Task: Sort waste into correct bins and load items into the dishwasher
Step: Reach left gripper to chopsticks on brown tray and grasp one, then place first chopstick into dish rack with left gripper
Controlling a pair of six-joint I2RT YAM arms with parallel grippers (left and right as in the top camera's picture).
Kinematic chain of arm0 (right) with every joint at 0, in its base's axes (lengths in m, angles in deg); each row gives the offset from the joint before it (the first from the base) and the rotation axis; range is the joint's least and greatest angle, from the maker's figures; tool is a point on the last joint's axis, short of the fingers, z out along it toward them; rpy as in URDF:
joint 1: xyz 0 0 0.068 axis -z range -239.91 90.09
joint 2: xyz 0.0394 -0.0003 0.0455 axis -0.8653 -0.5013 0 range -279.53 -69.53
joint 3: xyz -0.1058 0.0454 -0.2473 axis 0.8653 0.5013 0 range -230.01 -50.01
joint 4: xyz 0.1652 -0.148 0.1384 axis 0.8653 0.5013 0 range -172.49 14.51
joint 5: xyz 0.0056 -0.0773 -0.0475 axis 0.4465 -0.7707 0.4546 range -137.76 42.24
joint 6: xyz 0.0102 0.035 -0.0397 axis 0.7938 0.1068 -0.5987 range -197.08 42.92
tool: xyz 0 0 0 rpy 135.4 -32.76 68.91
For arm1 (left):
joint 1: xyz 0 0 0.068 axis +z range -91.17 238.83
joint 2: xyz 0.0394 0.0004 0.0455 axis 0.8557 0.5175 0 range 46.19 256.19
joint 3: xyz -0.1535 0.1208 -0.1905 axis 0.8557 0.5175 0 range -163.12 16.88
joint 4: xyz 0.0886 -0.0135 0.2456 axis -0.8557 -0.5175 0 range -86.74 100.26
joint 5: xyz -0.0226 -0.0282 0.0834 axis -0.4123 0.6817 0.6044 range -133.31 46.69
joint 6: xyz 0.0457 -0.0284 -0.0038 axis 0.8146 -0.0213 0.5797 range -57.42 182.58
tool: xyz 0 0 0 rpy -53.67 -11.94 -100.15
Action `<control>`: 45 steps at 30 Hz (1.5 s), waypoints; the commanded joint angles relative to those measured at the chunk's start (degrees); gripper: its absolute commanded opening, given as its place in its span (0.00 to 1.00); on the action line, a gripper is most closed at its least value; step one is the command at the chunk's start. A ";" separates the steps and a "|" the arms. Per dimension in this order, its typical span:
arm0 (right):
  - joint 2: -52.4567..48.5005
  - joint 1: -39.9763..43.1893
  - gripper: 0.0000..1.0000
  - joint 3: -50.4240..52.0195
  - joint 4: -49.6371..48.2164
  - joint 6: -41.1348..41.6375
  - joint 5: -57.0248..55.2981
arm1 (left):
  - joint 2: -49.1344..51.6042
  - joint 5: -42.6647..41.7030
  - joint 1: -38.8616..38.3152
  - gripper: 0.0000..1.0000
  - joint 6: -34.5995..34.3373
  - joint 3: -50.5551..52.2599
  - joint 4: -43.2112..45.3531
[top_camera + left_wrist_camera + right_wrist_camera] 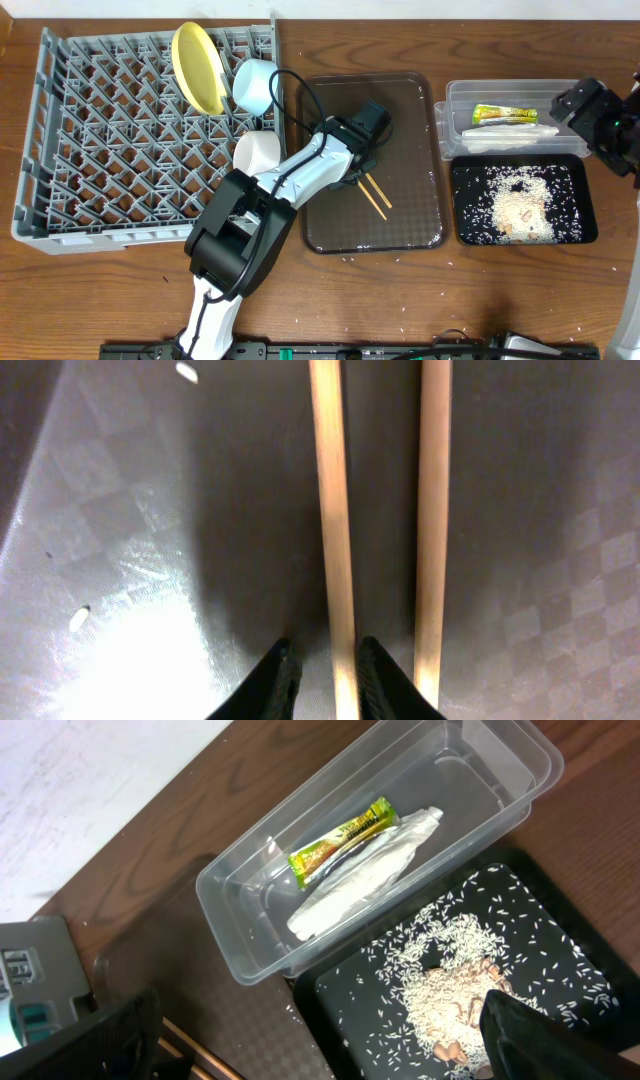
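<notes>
Two wooden chopsticks (377, 196) lie side by side on the dark brown tray (410, 120). My left gripper (357, 165) is down on the tray, slightly open. In the left wrist view its fingertips (324, 644) straddle the left chopstick (333, 530), and the other chopstick (432, 510) lies outside them. My right gripper (590, 108) is open and empty above the clear tub (455, 95). The tub holds the yellow-green wrapper (340, 840) and the white wrapper (365, 875). Rice scraps (450, 980) fill the black tray (456, 200). The yellow plate (198, 68), blue bowl (256, 83) and white bowl (258, 152) stand in the grey rack (100, 130). No small cup shows.
The left arm reaches from the table's front edge over the rack's right corner to the brown tray. Loose rice grains (447, 263) lie on the brown tray. The right gripper's wide fingers (320, 1010) frame the tub and the black tray.
</notes>
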 commanded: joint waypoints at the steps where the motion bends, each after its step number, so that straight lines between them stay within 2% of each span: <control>1: 0.09 0.24 0.99 -0.09 0.11 0.81 -0.57 | 2.60 -3.17 0.02 0.11 -0.02 0.07 -1.16; 2: 0.09 0.24 0.99 -0.09 0.11 0.81 -0.57 | 2.69 -3.54 0.02 0.08 0.00 0.07 -1.33; 7: 0.09 0.24 0.99 -0.09 0.09 0.81 -0.57 | 1.73 -5.49 0.26 0.07 0.83 -0.22 -1.70; 10: 0.09 0.24 0.99 -0.09 0.11 0.81 -0.55 | -2.38 -8.46 1.18 0.07 10.23 -2.47 -1.99; 12: 0.09 0.24 0.99 -0.09 0.11 0.81 -0.55 | -5.35 -8.59 1.77 0.08 14.64 -3.28 -2.82; 15: 0.09 0.24 0.99 -0.09 0.11 0.81 -0.55 | -13.31 -7.93 3.52 0.07 25.22 -3.52 -4.04; 18: 0.09 0.24 0.99 -0.09 0.11 0.81 -0.57 | -23.34 -1.42 7.08 0.07 36.28 -3.52 -9.18; 23: 0.09 0.24 0.99 -0.09 0.11 0.79 -0.57 | -33.51 15.34 13.49 0.07 46.64 -3.50 -16.70; 29: 0.09 0.24 0.99 -0.09 0.11 0.81 -0.57 | -34.80 17.92 21.11 0.08 56.87 -2.69 -20.13; 33: 0.09 0.24 0.99 -0.09 0.11 0.81 -0.57 | -31.63 18.08 25.09 0.08 60.17 0.17 -19.17; 38: 0.09 0.24 0.99 -0.09 0.11 0.81 -0.57 | -25.38 18.03 28.26 0.08 60.24 0.87 -18.93; 43: 0.09 0.24 0.99 -0.09 0.11 0.81 -0.57 | -21.62 17.77 28.06 0.32 59.52 0.87 -18.23; 45: 0.09 0.24 0.99 -0.09 0.11 0.81 -0.57 | -21.92 17.35 27.80 0.37 59.36 0.66 -17.79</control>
